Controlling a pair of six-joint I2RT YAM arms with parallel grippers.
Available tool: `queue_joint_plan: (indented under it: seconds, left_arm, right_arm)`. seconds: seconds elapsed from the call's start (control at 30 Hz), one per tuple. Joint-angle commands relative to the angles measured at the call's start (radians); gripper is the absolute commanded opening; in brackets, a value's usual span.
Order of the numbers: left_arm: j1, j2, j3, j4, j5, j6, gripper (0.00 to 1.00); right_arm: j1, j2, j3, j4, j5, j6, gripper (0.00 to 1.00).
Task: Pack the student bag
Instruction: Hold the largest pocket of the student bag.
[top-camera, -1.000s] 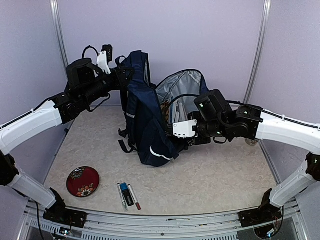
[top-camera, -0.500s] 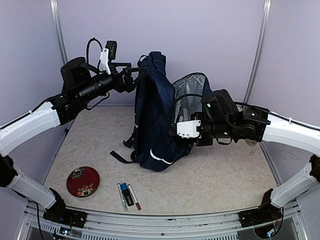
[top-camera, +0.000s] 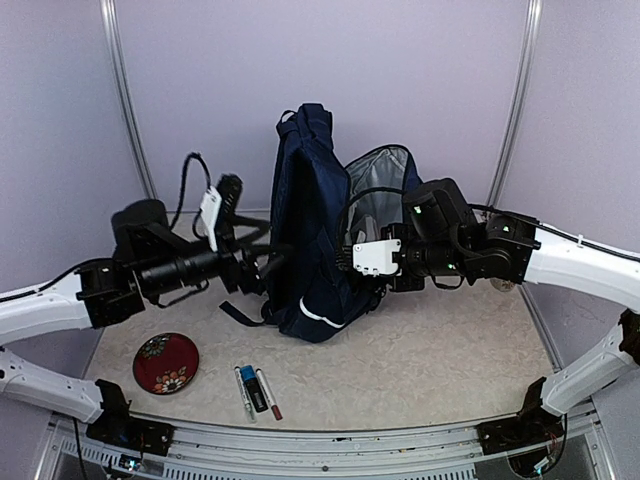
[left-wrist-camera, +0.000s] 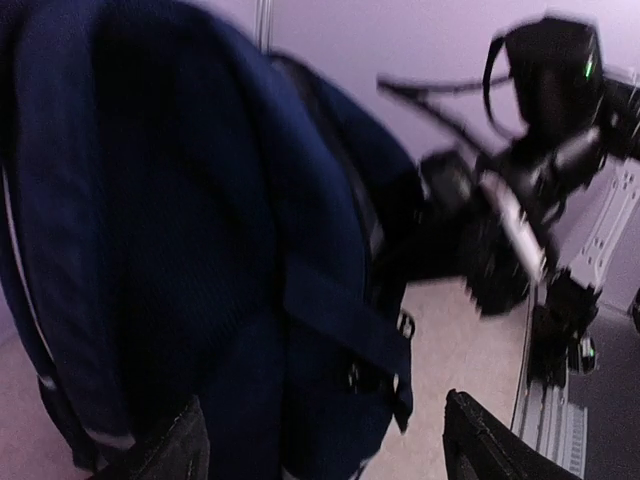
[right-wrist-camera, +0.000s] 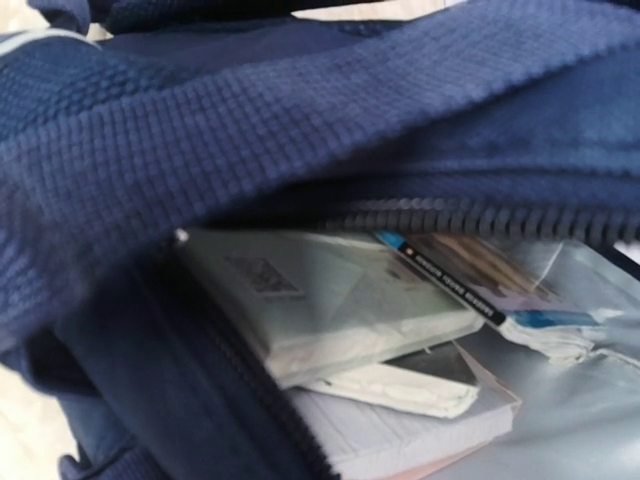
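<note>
The student bag (top-camera: 305, 200) stands upright mid-table, navy, with its grey-lined main pocket open to the right. My left gripper (top-camera: 272, 262) is about halfway up the bag's left side, close to its dark straps. In the left wrist view (left-wrist-camera: 330, 450) its fingers (left-wrist-camera: 165, 450) are spread wide, with the bag's back (left-wrist-camera: 150, 200) and a strap (left-wrist-camera: 340, 320) in front of them. My right gripper (top-camera: 352, 270) is at the rim of the opening, its fingers hidden. The right wrist view shows the bag's rim (right-wrist-camera: 250, 130) and several books (right-wrist-camera: 320, 300) inside.
A red patterned dish (top-camera: 165, 362) lies at the front left. Markers (top-camera: 256, 390) lie near the front edge. The right arm (left-wrist-camera: 540, 150) shows behind the bag in the left wrist view. A dark strap (top-camera: 235, 312) trails on the table left of the bag.
The bag was pulled upright. My left gripper then came off the bag's top and dropped to about mid-height at its left side, now open. The right arm has hardly moved.
</note>
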Motion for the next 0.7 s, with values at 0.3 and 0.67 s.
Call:
queue_joint_plan:
  seconds: [0.3, 0.67]
  left_arm:
    - [-0.044, 0.381, 0.052, -0.044, -0.105, -0.138, 0.94]
    - [0.014, 0.384, -0.007, 0.012, 0.126, -0.157, 0.77]
  right_arm:
    - [0.010, -0.041, 0.013, 0.168, -0.054, 0.043, 0.00]
    - [-0.008, -0.073, -0.037, 0.198, -0.057, 0.076, 0.00]
